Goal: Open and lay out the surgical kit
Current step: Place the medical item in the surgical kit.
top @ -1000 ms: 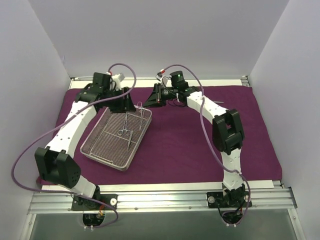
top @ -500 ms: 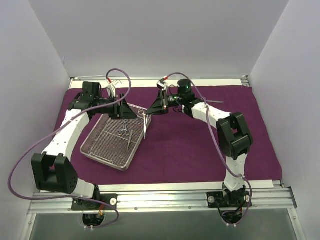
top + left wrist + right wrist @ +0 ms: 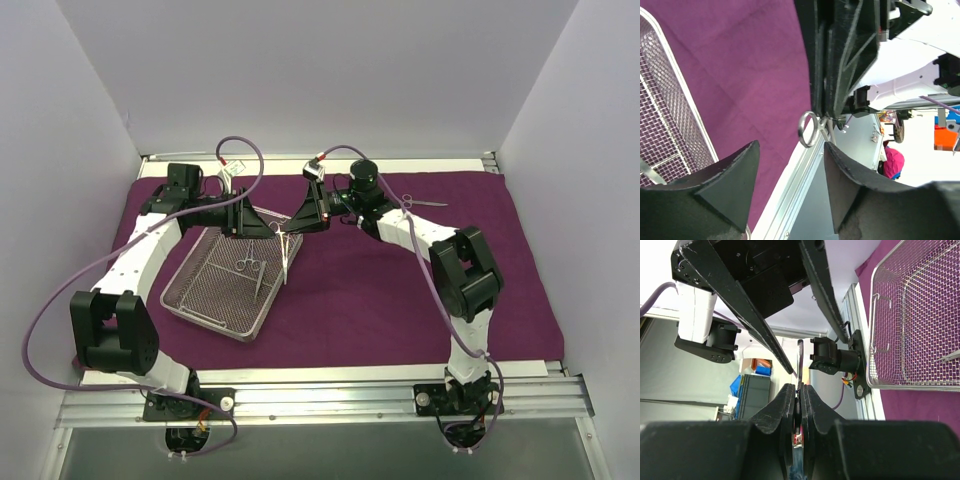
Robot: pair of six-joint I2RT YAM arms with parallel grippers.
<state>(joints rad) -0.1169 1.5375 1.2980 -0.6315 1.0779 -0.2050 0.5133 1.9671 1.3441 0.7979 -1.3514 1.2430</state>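
A thin metal instrument (image 3: 283,252) with ring handles hangs over the far right corner of the wire-mesh tray (image 3: 205,300). My right gripper (image 3: 292,226) is shut on it near the rings. In the right wrist view it shows as a thin edge (image 3: 800,357) between the closed fingers (image 3: 785,405). My left gripper (image 3: 258,224) faces it from the left, open, fingers (image 3: 735,175) empty. One ring (image 3: 808,129) sits just beyond their tips. A second instrument (image 3: 250,265) lies in the tray. The purple cloth (image 3: 380,290) is spread flat under everything.
Another pair of scissors (image 3: 425,203) lies on the cloth at the back right. The tray's raised rim (image 3: 875,340) is well below both grippers. White walls stand on the left, right and back. A metal rail (image 3: 320,395) runs along the near edge.
The right gripper has carried the instrument a little higher, and it still hangs over the tray corner. The left gripper has turned and moved right to face it.
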